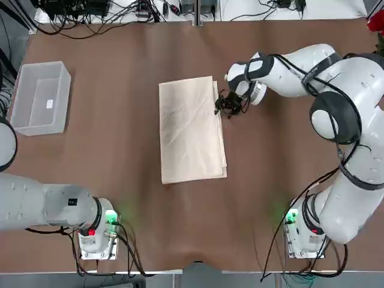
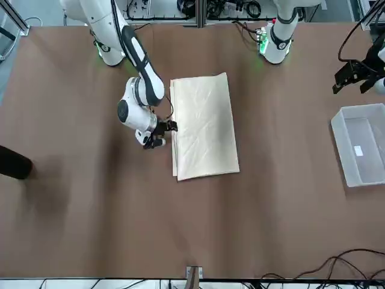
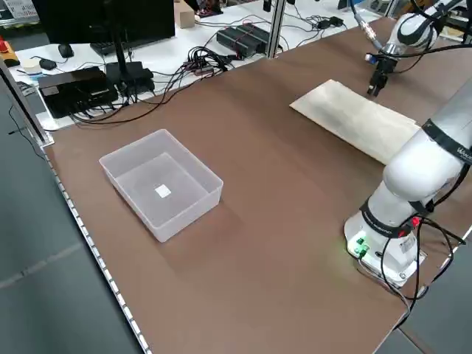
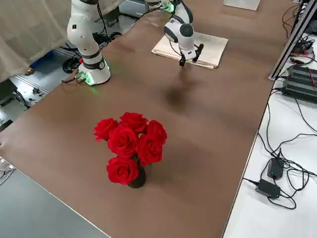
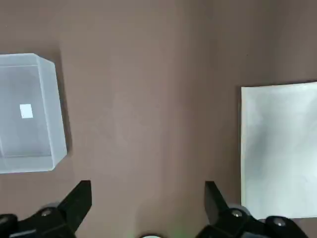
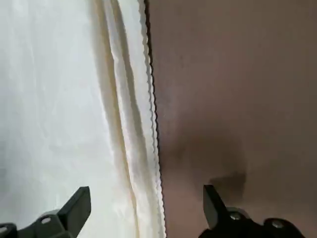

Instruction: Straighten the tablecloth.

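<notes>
We're seeing the tablecloth (image 1: 191, 129) looking like thin matt cream fabric w/ scalloped edge, lying on matt brown table cover (image 1: 120, 150); bin (image 1: 40, 98) showing frosted plastic.

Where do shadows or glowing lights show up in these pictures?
Right wrist view: a dark shadow lies on the table beside the tablecloth. Right side view: a soft shadow falls below the right gripper. Top view: green lights glow at both arm bases.

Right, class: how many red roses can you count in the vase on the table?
6 roses visible in the dark vase near the table's right edge, far from the folded tablecloth; more may be hidden behind.
</notes>
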